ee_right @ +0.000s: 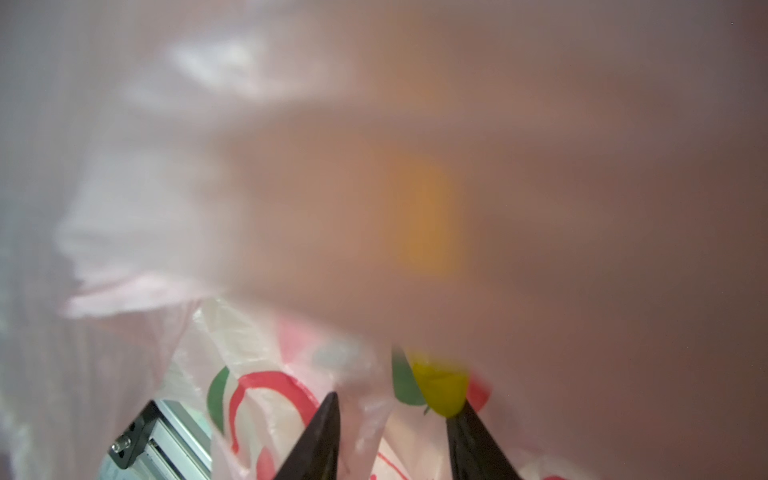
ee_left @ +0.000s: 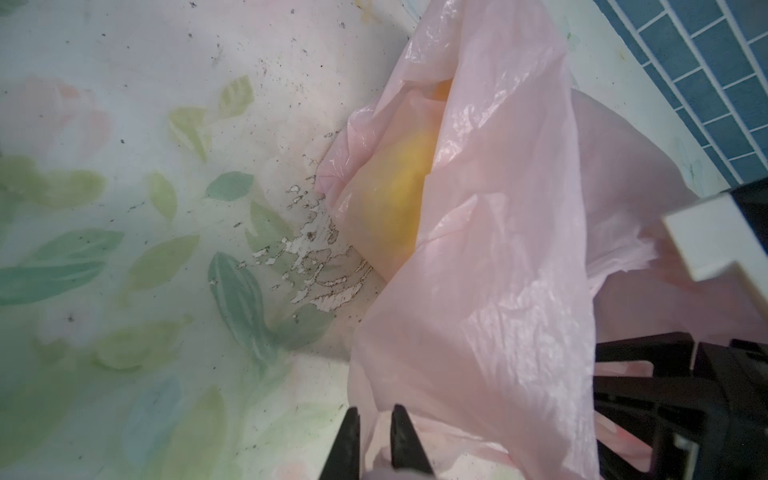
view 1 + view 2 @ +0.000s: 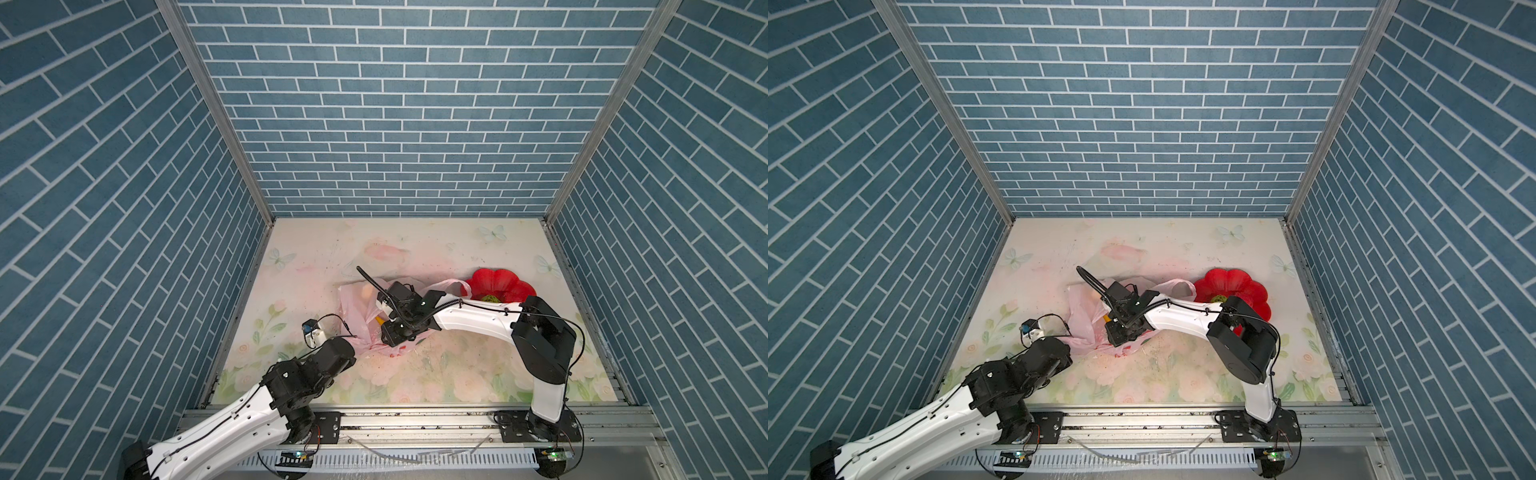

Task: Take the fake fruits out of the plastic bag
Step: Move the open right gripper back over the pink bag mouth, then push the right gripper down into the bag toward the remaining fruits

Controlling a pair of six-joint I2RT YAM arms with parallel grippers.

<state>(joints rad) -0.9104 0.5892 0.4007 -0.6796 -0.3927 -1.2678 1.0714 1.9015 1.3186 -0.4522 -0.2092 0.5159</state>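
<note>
Two robot arms work at a pale-pink plastic bag lying mid-table, just beside a red plate that holds a green ball. The left gripper has its jaws pinched nearly together on a fold of the bag. The right gripper, down among the bag's folds, has its jaws apart, with a yellow fruit touching one fingertip.

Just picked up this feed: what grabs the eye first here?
The pink plastic bag lies crumpled at centre, with the right tool inside it beside a yellow toy fruit. The left tool pinches the bag's film. At far right, a red flower-shaped plate holds a green toy fruit.
</note>
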